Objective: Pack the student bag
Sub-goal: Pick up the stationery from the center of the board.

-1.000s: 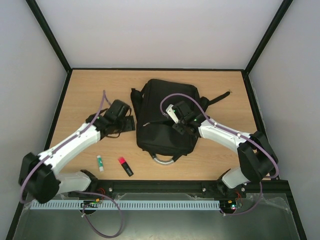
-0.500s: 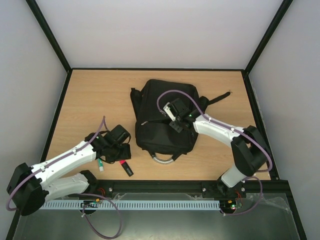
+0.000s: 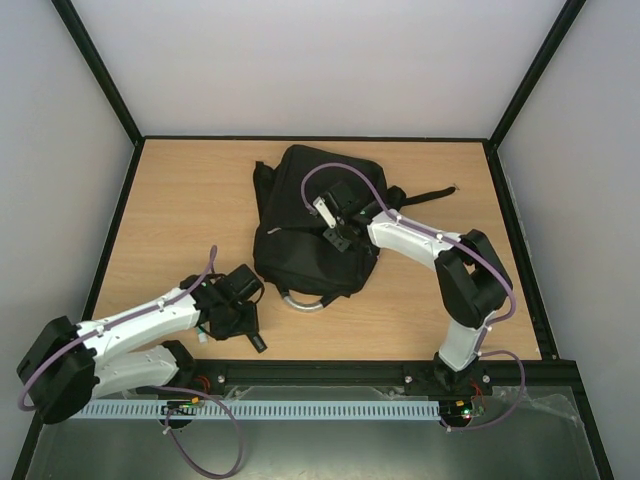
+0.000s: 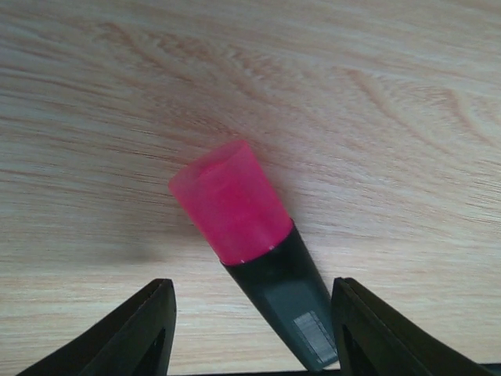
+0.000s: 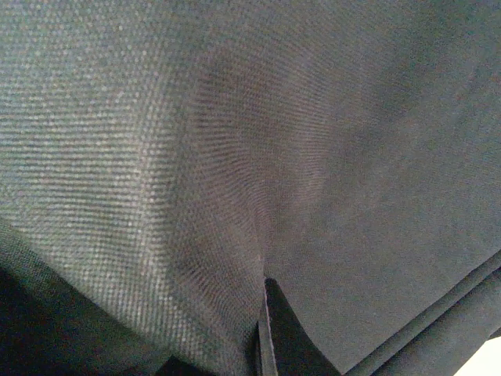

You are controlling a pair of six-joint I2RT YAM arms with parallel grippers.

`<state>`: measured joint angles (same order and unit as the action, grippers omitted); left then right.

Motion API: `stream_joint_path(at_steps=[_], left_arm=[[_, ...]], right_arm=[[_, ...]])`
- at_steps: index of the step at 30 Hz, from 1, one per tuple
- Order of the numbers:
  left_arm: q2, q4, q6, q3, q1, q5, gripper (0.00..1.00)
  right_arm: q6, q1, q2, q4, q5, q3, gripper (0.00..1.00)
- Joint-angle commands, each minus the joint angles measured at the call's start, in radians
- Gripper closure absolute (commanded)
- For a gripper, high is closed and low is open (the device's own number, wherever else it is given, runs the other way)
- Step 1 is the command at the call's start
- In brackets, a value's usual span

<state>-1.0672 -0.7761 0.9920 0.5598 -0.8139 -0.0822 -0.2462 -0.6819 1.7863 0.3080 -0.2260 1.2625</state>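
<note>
The student bag is a large black backpack lying in the middle of the table, its grey curved handle toward me. My right gripper sits on top of it, shut on a fold of its black fabric; one dark fingertip shows against the cloth. A highlighter with a pink cap and black body lies on the wood. My left gripper hovers low over it, open, with a finger on either side and not touching. Its black end sticks out in the top view.
A small white glue stick lies just left of the left gripper, mostly hidden by the arm. A black strap trails right from the bag. Black frame rails border the table.
My left arm swung back from beside the bag to the near edge and came down over the highlighter. My right gripper moved left, and the bag shifted and turned left with it.
</note>
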Motion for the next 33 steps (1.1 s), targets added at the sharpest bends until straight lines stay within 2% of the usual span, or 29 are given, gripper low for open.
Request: stream_joint_path(at_steps=[1,8,17,19,22,25,27,33], left_arm=[[-0.051,0.051,0.018,-0.027,-0.005,0.002,0.44],[-0.158,0.088,-0.04,0.019,-0.004,0.066,0.46],[-0.331,0.156,-0.213,0.128,-0.012,0.165,0.7],[-0.361,0.175,-0.248,0.16,-0.012,0.174,0.72],[-0.388,0.168,-0.279,0.205,-0.018,0.191,0.68],[-0.374,0.124,-0.286,0.228,-0.029,0.221,0.53],[-0.349,0.09,-0.275,0.225,-0.032,0.228,0.46],[-0.225,0.0,-0.191,0.165,-0.088,0.215,0.43]], right_arm=[[0.002,-0.001,-0.031,0.022,0.045,-0.081,0.99],[-0.002,-0.001,-0.045,0.02,0.069,-0.105,0.99],[-0.01,0.0,-0.053,0.014,0.061,-0.117,0.99],[-0.011,0.001,-0.052,0.012,0.058,-0.119,0.99],[-0.012,0.001,-0.052,0.012,0.055,-0.124,0.99],[-0.013,0.001,-0.057,0.011,0.059,-0.126,0.99],[-0.014,0.002,-0.054,0.011,0.059,-0.126,0.99],[-0.015,0.001,-0.051,0.012,0.067,-0.126,0.99]])
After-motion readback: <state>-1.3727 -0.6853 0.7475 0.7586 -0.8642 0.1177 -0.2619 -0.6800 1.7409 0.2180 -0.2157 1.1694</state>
